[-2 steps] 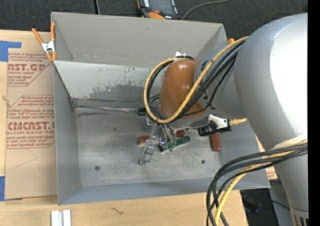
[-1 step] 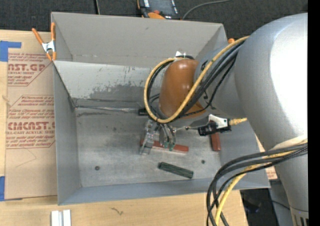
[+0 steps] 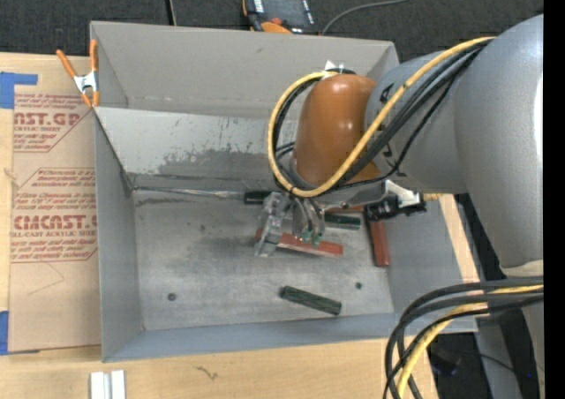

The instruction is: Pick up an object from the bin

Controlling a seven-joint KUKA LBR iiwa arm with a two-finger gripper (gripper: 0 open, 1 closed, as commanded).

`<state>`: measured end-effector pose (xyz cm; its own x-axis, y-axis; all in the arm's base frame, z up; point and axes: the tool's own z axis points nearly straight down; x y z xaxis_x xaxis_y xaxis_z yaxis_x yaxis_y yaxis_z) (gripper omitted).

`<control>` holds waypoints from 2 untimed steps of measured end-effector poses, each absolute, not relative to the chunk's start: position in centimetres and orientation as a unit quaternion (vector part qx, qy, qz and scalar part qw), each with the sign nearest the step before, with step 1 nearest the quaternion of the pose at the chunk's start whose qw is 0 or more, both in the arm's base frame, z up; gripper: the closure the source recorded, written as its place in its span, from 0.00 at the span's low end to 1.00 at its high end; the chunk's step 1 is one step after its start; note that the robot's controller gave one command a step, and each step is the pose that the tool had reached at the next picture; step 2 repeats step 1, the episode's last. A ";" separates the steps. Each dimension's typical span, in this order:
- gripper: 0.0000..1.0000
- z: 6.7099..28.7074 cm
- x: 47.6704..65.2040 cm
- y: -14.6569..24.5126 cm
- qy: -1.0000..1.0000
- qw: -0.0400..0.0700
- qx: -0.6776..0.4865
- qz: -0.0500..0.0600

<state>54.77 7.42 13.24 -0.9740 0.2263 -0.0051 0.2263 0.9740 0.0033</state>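
My gripper (image 3: 290, 234) is low in the middle of the bin, under the orange wrist cover. Its two fingers stand apart, open, just over the left end of a flat red strip (image 3: 320, 249) lying on the floor. I see nothing held between them. A short dark green bar (image 3: 311, 300) lies nearer the front wall, apart from the gripper. A red-brown stick (image 3: 380, 244) lies to the right of the strip.
A dark bar (image 3: 344, 221) lies at the right, partly under the arm. A small black piece (image 3: 256, 197) shows at the foot of the back wall. The left half of the floor is bare metal.
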 end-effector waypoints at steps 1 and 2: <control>1.00 13.4 54.8 7.5 0.994 0.001 0.114 0.001; 1.00 13.4 54.8 7.5 0.994 0.001 0.114 0.001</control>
